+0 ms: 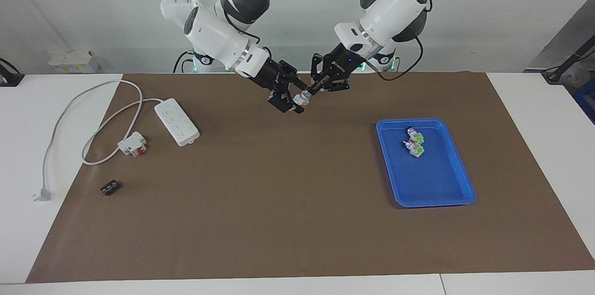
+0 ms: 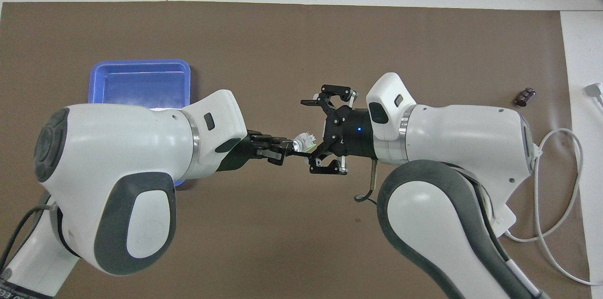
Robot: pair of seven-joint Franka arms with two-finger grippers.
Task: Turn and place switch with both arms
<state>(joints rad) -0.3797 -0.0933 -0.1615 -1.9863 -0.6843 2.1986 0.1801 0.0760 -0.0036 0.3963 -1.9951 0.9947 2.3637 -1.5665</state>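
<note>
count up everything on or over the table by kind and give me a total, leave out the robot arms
Selector switches: 3, one held in the air between the grippers, two in the tray
Blue tray: 1
White power strip: 1
White-and-red block: 1
Small black ribbed piece: 1
Total: 7

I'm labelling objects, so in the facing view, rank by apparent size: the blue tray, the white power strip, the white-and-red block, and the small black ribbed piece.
1. Blue rectangular plastic tray
2. White oblong power strip
3. White-and-red block
4. Small black ribbed piece

All four lie flat on the table, so the order looks dependable.
</note>
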